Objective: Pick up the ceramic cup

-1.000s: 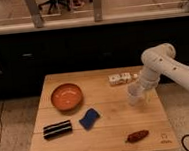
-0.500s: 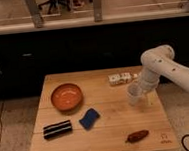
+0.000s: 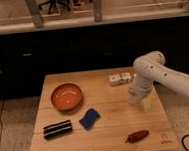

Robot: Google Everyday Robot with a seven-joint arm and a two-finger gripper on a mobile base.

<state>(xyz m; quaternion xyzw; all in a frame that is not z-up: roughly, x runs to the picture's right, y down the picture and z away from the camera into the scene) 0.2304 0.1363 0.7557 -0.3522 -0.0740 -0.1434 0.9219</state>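
Note:
My gripper [image 3: 136, 98] hangs from the white arm over the right side of the wooden table [image 3: 108, 134]. It is low, close to the table top. A small pale shape at its lower left looks like the white ceramic cup [image 3: 146, 104]. The gripper and wrist cover most of the cup, so I cannot tell whether it stands on the table or is off it. The orange bowl [image 3: 67, 96] sits far to the left, apart from the gripper.
A blue sponge [image 3: 89, 118] lies at mid table. A black striped box [image 3: 57, 129] is at the front left. A brown oblong item [image 3: 138, 135] lies at the front right. A small white patterned box [image 3: 119, 78] is at the back right, behind the gripper.
The gripper stays at the same spot on the right side of the table, with at most a slight shift. The objects on the table have not moved.

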